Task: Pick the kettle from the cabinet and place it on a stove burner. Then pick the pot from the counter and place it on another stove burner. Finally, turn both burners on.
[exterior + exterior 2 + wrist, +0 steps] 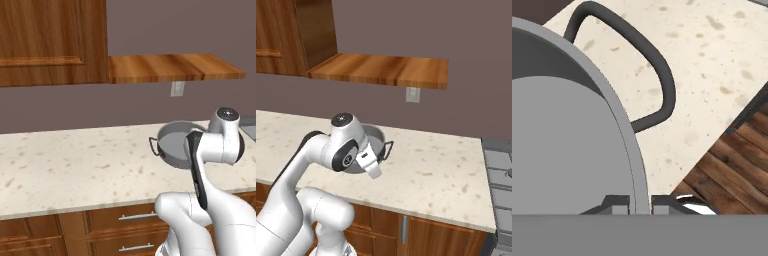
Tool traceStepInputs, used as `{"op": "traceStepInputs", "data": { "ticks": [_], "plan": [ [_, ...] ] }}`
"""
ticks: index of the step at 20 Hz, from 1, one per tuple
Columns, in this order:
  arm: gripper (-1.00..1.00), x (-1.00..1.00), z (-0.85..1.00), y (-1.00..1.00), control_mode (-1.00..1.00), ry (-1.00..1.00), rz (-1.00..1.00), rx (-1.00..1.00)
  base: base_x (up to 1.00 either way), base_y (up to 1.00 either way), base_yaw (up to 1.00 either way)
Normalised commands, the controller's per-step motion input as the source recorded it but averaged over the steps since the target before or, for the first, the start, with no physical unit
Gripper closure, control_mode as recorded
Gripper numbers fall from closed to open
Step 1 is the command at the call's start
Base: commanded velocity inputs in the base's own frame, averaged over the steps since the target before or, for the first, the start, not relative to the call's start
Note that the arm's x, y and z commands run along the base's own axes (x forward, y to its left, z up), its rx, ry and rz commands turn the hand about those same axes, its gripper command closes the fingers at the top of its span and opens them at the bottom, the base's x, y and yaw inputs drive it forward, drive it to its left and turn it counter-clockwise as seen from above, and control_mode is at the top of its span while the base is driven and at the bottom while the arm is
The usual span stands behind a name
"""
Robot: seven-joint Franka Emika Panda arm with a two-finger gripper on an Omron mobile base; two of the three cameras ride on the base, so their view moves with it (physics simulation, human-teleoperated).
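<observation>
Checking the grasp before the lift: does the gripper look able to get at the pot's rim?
Likely yes: the gripper is shut on the pot, one finger either side of its wall.

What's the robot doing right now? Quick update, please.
Pincer shut on rim of wide shallow grey metal pot. Pot sits on beige speckled stone counter. Nothing in the way.

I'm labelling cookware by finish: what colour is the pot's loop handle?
Dark grey, almost black, against the lighter grey pot; the loop handle shows best in the hand view.
</observation>
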Motion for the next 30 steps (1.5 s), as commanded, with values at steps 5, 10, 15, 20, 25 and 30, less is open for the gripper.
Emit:
{"op": "traceStepInputs", "data": {
  "ticks": [5,10,15,20,25,30],
  "plan": [
    [1.00,-0.17,0.17,0.00,-1.00,0.11,0.00,0.10,0.00,0.00,0.00],
    [1.00,-0.06,0.15,0.00,-1.00,0.03,0.00,0.03,0.00,0.00,0.00],
    [1.00,-0.10,0.03,0.00,1.00,0.00,0.00,0.00,-0.54,-0.02,0.00],
    [1.00,0.00,0.00,0.00,1.00,0.00,0.00,0.00,-0.77,-0.52,0.00],
    [1.00,0.00,0.00,0.00,1.00,0.00,0.00,0.00,-0.01,-0.97,0.00],
    [1.00,0.00,0.00,0.00,1.00,0.00,0.00,0.00,0.00,-1.00,0.00]
  ]
}}
